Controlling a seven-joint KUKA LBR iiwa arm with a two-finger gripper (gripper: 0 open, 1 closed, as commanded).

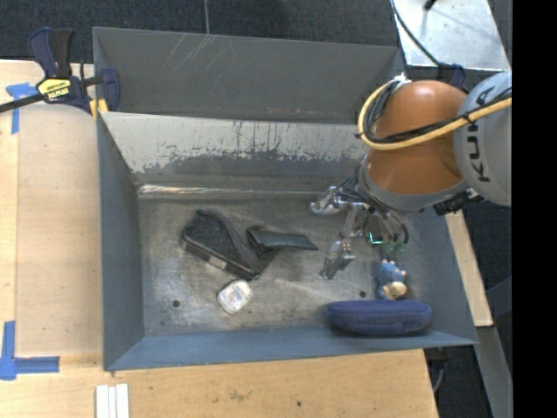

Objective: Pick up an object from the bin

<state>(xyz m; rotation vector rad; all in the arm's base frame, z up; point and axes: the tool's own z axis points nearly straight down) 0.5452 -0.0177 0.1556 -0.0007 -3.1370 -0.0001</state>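
Gripper [325, 238]: fingers spread, pinching nothing
Bin [122, 233]: everything lies inside; you have grasping and lifting left to do

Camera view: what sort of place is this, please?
Probably a robot test lab: a grey metal bin holds loose things, such as a blue case, and a robot arm reaches in with its gripper.
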